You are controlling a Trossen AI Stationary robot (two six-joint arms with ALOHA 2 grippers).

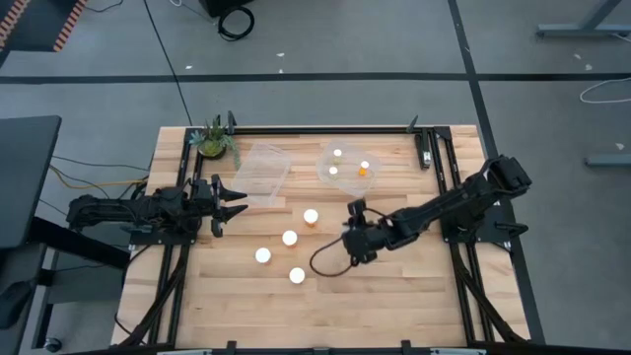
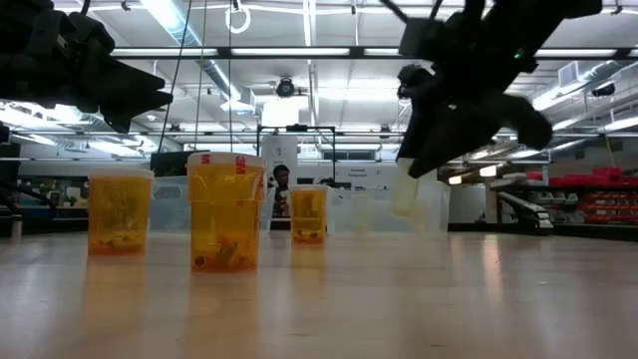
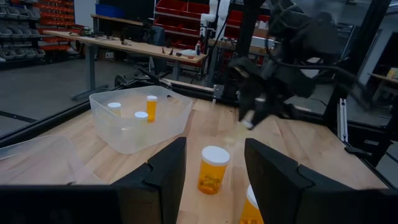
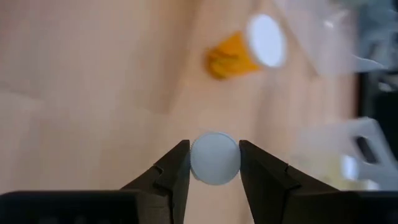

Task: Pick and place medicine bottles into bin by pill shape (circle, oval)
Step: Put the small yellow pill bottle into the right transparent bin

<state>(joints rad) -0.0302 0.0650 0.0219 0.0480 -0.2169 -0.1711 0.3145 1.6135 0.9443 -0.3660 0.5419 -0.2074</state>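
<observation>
Wooden table (image 1: 394,296). Right gripper (image 4: 214,163) mid-table, raised, fingers pinching a white-capped medicine bottle (image 4: 214,158). Left gripper (image 1: 235,202) near left edge, fingers spread. Round bin (image 1: 347,164) near far edge holds three bottles. Four bottles (image 1: 290,238) stand mid-table.

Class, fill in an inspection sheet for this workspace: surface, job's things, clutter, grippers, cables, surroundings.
Surface: light wooden table.
Job's things: four amber white-capped medicine bottles standing loose; three more in the round clear plastic bin; rectangular clear plastic bin looks empty.
Clutter: small green potted plant.
Grippers: right tool shut on a white-capped bottle; left tool open near the rectangular bin.
Cables: black cable loop under the right arm.
Surroundings: grey floor, workshop shelving.
</observation>
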